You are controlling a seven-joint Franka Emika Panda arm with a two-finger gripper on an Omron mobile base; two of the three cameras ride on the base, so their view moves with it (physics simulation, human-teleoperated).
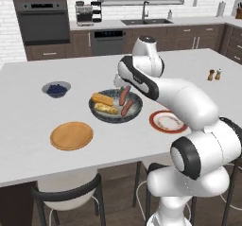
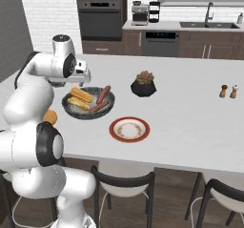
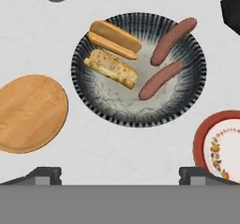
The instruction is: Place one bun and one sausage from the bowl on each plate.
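The wide, shallow dark grey bowl with a pale speckled inside [image 3: 138, 68] lies straight ahead of the two-finger gripper [image 3: 120, 174] in the hand view, holding 2 golden buns [image 3: 114, 39] and 2 reddish-brown sausages [image 3: 172, 34], their long axes slanting across the view. The flat orange-tan wooden plate [image 3: 29, 113] and the red-rimmed white plate [image 3: 220, 145] flank the bowl, both bare. The gripper's jaws stand wide apart, holding and touching nothing.

no readable text, no labels, no brands, no numbers anywhere
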